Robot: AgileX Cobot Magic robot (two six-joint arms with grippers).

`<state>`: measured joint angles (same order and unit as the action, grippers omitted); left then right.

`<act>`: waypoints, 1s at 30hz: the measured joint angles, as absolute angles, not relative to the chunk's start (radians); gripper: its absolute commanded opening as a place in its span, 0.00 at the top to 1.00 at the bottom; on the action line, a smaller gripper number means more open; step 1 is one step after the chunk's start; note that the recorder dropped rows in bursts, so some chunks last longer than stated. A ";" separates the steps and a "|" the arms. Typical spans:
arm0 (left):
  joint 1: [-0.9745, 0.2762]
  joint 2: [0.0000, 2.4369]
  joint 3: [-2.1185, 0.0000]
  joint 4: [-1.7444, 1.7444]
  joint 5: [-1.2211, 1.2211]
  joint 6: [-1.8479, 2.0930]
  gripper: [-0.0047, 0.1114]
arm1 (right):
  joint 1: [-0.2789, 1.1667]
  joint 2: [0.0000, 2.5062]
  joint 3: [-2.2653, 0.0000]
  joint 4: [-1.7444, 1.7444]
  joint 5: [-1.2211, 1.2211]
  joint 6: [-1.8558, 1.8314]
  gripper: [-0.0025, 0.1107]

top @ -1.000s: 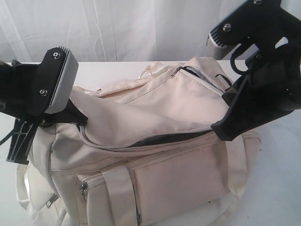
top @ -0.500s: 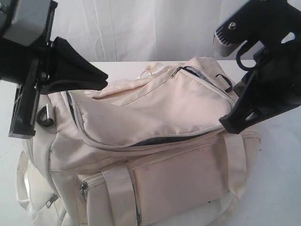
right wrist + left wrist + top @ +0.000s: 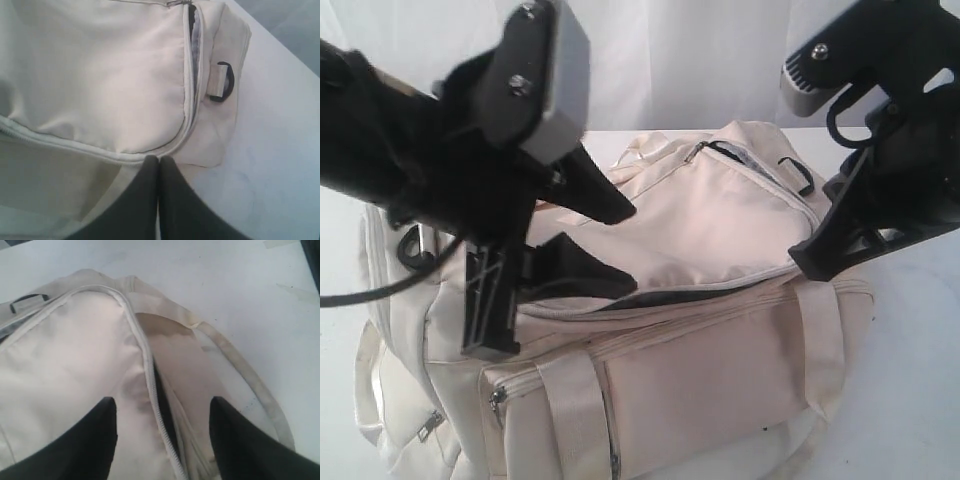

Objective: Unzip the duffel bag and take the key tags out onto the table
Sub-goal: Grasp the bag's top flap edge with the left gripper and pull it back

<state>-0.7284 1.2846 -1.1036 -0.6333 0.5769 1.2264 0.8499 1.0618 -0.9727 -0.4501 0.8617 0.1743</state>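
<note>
i see the duffel bag (image 3: 700, 340) lying across the table (image 3: 920, 380), with bare white top showing past its end on my right arm's side and behind it toward the far edge; its main zipper (image 3: 720, 290) is partly open, a dark gap under the top flap. my left gripper (image 3: 625, 252) hangs just over the bag with its claw spread wide, one finger on either side of the zipper line and nothing between them. my right gripper (image 3: 802, 265) has its claw pressed fully together, tips down at the zipper's curve near a black d-ring (image 3: 227, 82); whether it pinches anything i cannot tell.
</note>
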 measured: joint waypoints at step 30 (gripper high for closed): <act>-0.794 1.562 -1.186 -0.425 0.356 1.101 0.70 | 0.850 1.051 -0.973 -0.453 0.890 0.181 0.98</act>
<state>-0.7937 1.5616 -1.1859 -0.4254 0.3565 1.1009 0.8499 1.0507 -0.9727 -0.4527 0.8903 0.1805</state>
